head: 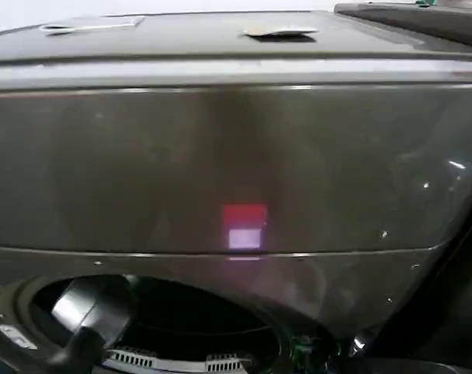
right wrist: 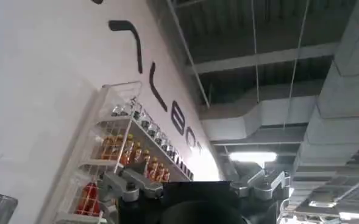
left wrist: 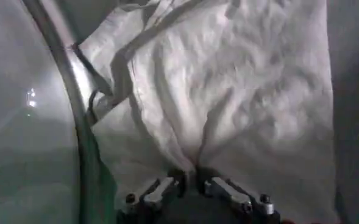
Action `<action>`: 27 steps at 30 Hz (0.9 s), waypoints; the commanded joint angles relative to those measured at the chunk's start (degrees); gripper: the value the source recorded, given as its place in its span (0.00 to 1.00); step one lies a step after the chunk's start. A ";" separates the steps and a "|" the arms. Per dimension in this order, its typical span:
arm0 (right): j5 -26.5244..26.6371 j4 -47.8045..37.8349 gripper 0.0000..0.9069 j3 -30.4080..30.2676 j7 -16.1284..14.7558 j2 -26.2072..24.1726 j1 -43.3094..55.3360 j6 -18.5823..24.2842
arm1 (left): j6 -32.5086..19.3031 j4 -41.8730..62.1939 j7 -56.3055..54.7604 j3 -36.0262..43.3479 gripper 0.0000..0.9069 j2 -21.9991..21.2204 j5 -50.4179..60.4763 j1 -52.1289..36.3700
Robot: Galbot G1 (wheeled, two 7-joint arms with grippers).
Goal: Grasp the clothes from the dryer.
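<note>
Pinching a fold of whitish-grey cloth, the left end effector (left wrist: 194,182) sits deep inside the dryer's drum, its two fingers drawn together where the clothes (left wrist: 228,91) gather into a dark crease. The fabric spreads upward and outward from that pinch in crumpled folds, which suggests the bundle is gripped at one edge so it can be drawn out as a whole. A curved metal rim (left wrist: 75,115) of the drum opening runs just beside the cloth, so the bundle lies near the mouth, not far back.

From the head view, the left arm (head: 88,319) reaches down into the round opening of the dryer (head: 220,156), a broad bronze-brown machine seen from close above. A small red and white glow reflects on its glossy front panel; no wording on it can be read.

The right end effector (right wrist: 197,185) is held aside and tilted upward, its fingers spread apart and gripping nothing, probably to keep clear of the door. Beyond it are a white wall with large dark letters, only partly readable, a wire shelf of bottles (right wrist: 121,158), and ceiling ducts (right wrist: 264,115).

The grasp looks made; pulling the cloth out past the rim is likely next.
</note>
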 commanded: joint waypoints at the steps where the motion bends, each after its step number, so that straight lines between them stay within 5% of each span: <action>1: -0.31 0.34 1.00 -1.55 0.08 -0.14 1.65 0.16 | 4.45 -16.18 -20.62 -12.81 0.00 1.52 -21.22 10.20; 12: -0.79 0.54 1.00 -3.27 0.20 -0.19 3.51 1.04 | -2.34 -42.64 -46.49 -21.32 0.00 0.80 -41.70 28.70; 20: -0.66 0.38 1.00 -3.01 1.32 -0.29 3.36 1.78 | -9.19 -49.05 -59.60 -26.91 0.00 -3.13 -45.89 33.83; 27: -2.69 0.05 1.00 -2.17 2.25 -0.63 3.00 2.69 | -9.48 -52.32 -66.22 -28.17 0.00 -4.29 -46.95 37.44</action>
